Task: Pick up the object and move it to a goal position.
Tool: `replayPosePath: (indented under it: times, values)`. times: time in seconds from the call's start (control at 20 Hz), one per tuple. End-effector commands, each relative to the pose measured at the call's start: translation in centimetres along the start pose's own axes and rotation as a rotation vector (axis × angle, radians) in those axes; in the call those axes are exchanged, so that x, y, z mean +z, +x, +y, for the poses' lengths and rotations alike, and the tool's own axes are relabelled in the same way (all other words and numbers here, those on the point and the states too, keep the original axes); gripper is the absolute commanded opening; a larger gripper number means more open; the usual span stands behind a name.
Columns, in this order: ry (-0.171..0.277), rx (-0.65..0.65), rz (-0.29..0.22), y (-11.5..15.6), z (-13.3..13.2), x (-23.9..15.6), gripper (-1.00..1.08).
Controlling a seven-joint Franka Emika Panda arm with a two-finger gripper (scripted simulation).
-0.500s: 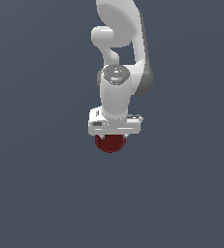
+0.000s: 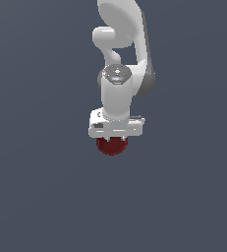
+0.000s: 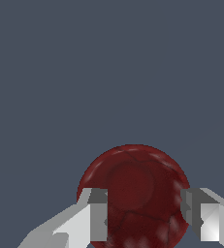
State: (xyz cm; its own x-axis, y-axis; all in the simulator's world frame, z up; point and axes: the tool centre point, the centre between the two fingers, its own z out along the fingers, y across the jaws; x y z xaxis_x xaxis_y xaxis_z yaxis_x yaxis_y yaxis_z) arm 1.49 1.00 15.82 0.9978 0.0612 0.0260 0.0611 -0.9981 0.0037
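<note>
The object, a dark red glossy bowl [image 2: 111, 147], lies on the grey floor with its open side up. It sits directly under my white gripper [image 2: 114, 138], which hides its upper part in the exterior view. In the wrist view the bowl [image 3: 137, 184] lies between the two fingers. My gripper [image 3: 150, 218] is open. One finger [image 3: 98, 215] overlaps one edge of the bowl and the other finger [image 3: 200, 218] stands at the opposite edge. I cannot tell whether the pads touch the bowl.
The plain dark grey floor [image 2: 46, 187] surrounds the bowl on all sides. The white arm [image 2: 122, 39] rises behind the gripper in the exterior view. No other objects show.
The gripper is at nearly the same place as before. The bowl has not moved.
</note>
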Motion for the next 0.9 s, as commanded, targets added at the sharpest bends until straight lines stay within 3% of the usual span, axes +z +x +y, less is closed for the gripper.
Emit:
replayPosePath:
  times: [0.0, 0.45, 0.85]
  values:
    - [0.0, -0.001, 0.0, 0.0, 0.0, 0.0, 0.28]
    - [-0.015, 0.045, -0.021, 0.1, -0.3, 0.7, 0.28]
    - [-0.055, 0.147, -0.063, 0.1, -0.8, 2.3, 0.28]
